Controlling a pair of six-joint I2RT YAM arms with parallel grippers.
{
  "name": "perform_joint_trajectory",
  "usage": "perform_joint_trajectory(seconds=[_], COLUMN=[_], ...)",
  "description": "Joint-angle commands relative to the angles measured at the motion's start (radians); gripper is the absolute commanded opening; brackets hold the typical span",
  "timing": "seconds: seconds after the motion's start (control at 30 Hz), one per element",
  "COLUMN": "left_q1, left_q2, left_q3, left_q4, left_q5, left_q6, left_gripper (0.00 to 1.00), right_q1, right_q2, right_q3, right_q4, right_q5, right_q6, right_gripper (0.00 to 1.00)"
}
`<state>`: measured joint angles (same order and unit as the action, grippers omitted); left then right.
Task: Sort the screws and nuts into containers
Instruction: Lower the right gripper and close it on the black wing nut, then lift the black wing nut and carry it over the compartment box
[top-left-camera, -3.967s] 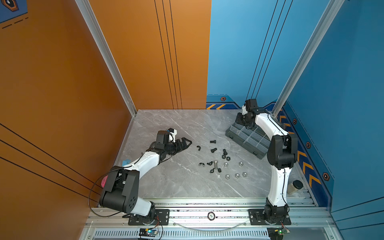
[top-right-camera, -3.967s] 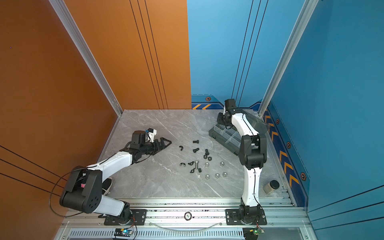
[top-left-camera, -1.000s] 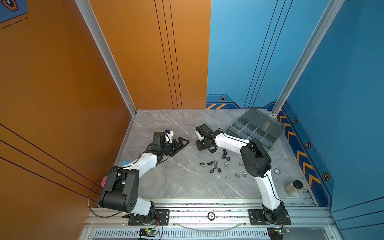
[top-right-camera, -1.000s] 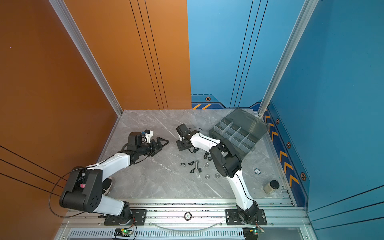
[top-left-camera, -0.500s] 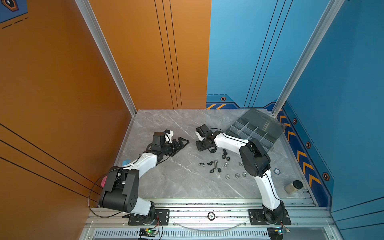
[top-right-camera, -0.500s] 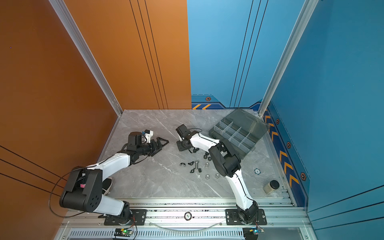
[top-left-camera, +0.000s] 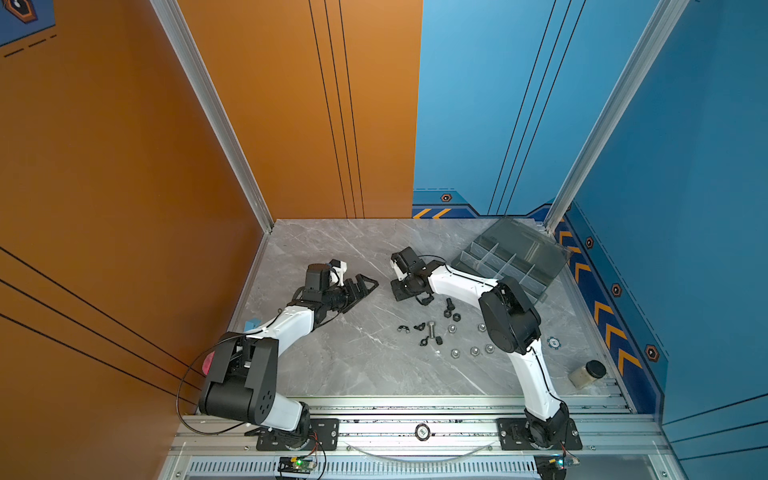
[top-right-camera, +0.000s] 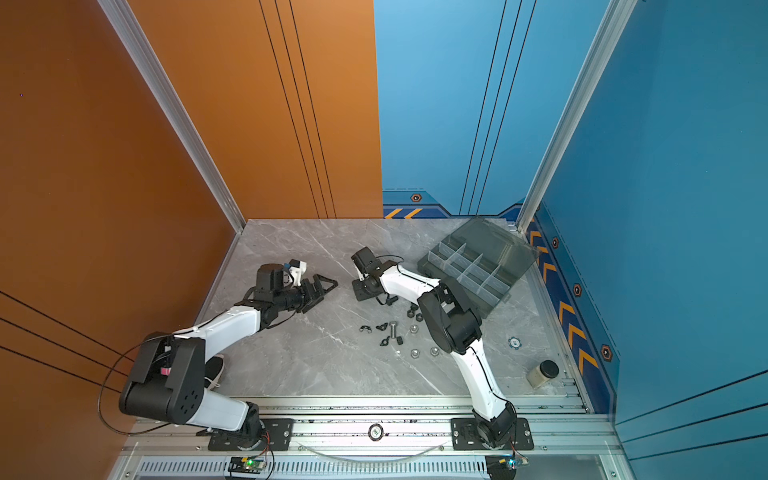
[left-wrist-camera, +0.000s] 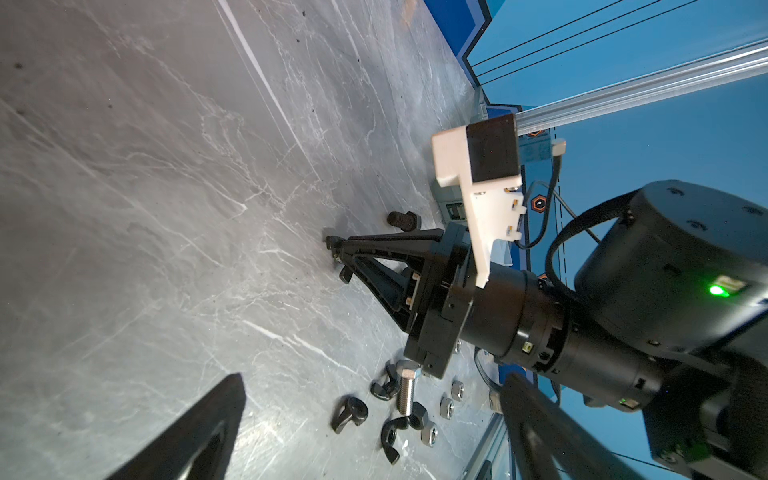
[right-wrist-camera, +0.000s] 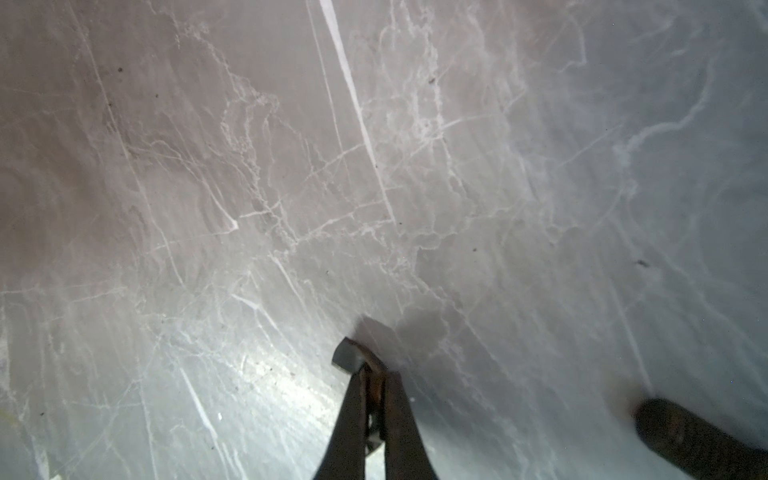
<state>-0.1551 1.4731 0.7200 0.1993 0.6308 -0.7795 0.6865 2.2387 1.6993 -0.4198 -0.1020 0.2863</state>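
one small dark piece (right-wrist-camera: 351, 356), nut or screw i cannot tell, is pinched in the clenched right hand (right-wrist-camera: 374, 372), down at the counter (right-wrist-camera: 249, 166). the organiser box (top-left-camera: 509, 270) lies well apart on that arm's own side; the left hand (top-left-camera: 368, 286) is released, empty. the right wrist view shows the piece at the tips; both top views hide it.
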Motion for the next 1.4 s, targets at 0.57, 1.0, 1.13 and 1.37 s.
perform_joint_trajectory(seconds=[0.57, 1.0, 1.13, 1.37], left_q1=[-0.002, -0.029, -0.038, -0.047], left_q2=[0.009, 0.030, 0.036, 0.042], left_q3=[0.001, 0.025, 0.035, 0.041], left_q4=[0.015, 0.016, 0.016, 0.017], left_q5=[0.021, 0.020, 0.020, 0.015], left_q6=[0.003, -0.001, -0.001, -0.004], left_gripper=[0.98, 0.98, 0.98, 0.98], right_q1=[-0.180, -0.465, -0.546, -0.639], right_q2=[-0.285, -0.502, -0.517, -0.495], right_q3=[-0.281, -0.391, -0.380, -0.346], right_q4=[0.168, 0.080, 0.043, 0.015], right_q5=[-0.211, -0.181, -0.155, -0.140], right_q6=[0.111, 0.055, 0.040, 0.025], right_gripper=[0.00, 0.00, 0.00, 0.00])
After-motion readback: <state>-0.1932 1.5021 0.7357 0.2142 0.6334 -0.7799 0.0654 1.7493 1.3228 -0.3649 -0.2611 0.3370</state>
